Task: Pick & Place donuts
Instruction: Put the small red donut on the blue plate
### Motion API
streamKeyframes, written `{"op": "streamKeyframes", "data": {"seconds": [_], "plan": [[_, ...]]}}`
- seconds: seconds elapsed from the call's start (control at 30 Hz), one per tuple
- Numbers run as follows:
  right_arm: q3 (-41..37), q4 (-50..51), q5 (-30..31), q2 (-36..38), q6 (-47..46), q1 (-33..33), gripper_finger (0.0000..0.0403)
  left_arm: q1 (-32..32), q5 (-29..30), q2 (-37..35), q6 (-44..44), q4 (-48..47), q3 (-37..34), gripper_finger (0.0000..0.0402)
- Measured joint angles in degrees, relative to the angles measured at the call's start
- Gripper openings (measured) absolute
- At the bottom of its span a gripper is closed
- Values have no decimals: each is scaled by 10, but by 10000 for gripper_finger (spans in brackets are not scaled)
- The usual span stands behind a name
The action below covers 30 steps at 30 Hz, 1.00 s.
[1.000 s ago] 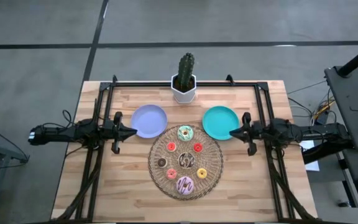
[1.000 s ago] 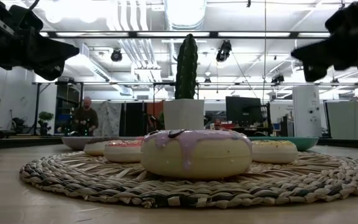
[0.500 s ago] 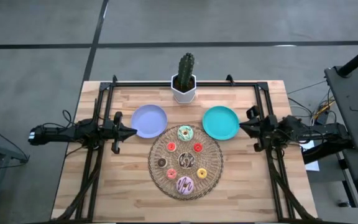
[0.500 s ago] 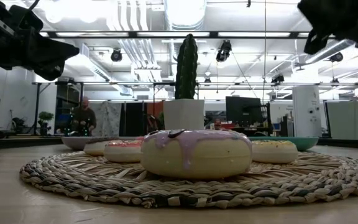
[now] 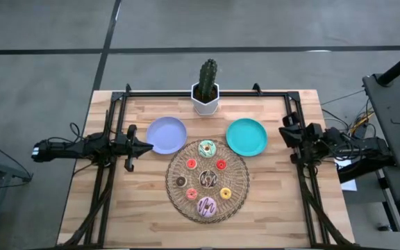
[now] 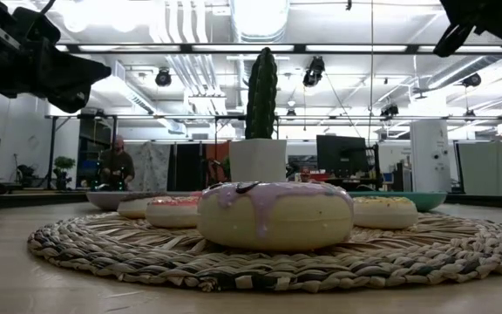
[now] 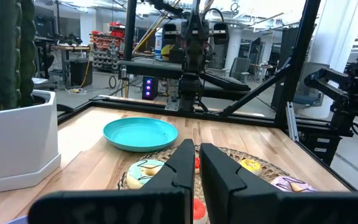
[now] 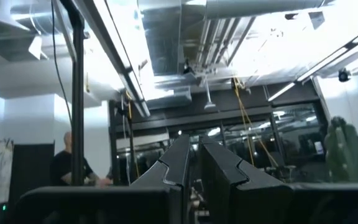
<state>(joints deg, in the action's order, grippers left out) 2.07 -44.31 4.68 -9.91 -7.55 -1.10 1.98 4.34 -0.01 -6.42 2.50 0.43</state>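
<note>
Eight donuts lie on a round wicker mat (image 5: 239, 182) in the middle of the table: white-green (image 5: 206, 148), brown-white (image 5: 207, 179), pink (image 5: 207, 205) and several tiny ones between them. The low view has the pink donut (image 6: 275, 215) closest. My left gripper (image 5: 149, 146) hovers shut at the lavender plate's left rim, pointing toward the table's right; its wrist view (image 7: 196, 163) looks over the donuts. My right gripper (image 5: 282, 132) is shut, raised near the table's right edge beside the teal plate, and tipped upward; its wrist view (image 8: 194, 152) shows the ceiling, walls, a person and the cactus.
A lavender plate (image 5: 169, 134) and a teal plate (image 5: 246, 137) sit beyond the mat. A potted cactus (image 5: 207, 87) stands at the far edge, in the middle. A black frame (image 5: 207, 93) runs round the table. A person (image 6: 117, 164) stands in the room behind.
My right gripper has drawn back from the teal plate toward the table's right edge, risen and tipped its fingers upward; in the low view it has climbed to the picture's top corner. The left arm and the donuts have stayed put.
</note>
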Motion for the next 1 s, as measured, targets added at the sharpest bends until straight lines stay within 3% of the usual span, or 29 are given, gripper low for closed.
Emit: {"op": "streamKeyframes", "data": {"seconds": [0.5,1.0], "plan": [[116,27,0,-37,0,0,29,0,0,0,0,0,0,0],[321,264,0,-207,2,0,29,0,0,0,0,0,0,0]]}}
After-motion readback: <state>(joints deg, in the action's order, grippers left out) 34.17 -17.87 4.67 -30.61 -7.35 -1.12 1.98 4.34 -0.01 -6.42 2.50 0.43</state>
